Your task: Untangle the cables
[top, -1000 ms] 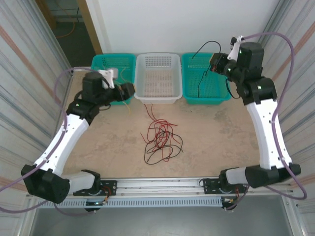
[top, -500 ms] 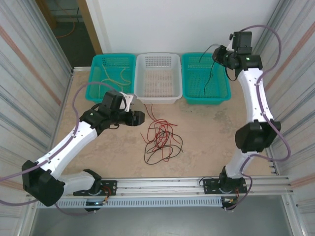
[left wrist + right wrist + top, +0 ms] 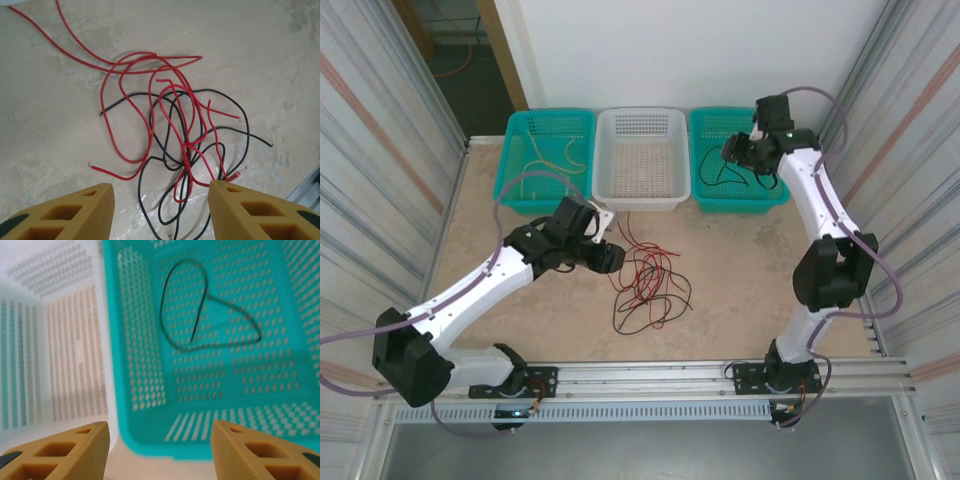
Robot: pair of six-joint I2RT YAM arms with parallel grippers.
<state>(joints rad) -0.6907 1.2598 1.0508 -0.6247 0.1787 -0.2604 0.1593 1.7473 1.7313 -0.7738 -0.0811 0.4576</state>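
Note:
A tangle of red and black cables lies on the table in front of the white basket. My left gripper hovers at its left edge. In the left wrist view the tangle spreads between and beyond my open left gripper, whose yellow fingers hold nothing. One black cable lies loose in the right teal basket, seen coiled in the right wrist view. My right gripper hangs above that basket, open and empty. Pale yellow cables rest in the left teal basket.
Three baskets line the back edge: a left teal basket, a white basket and a right teal basket, the last two also as a teal wall and white mesh. Corrugated walls close both sides. A rail runs along the near edge.
My left arm swung from the left basket down to the tangle. The right arm dropped lower over the right basket, and the black cable it held now lies inside it.

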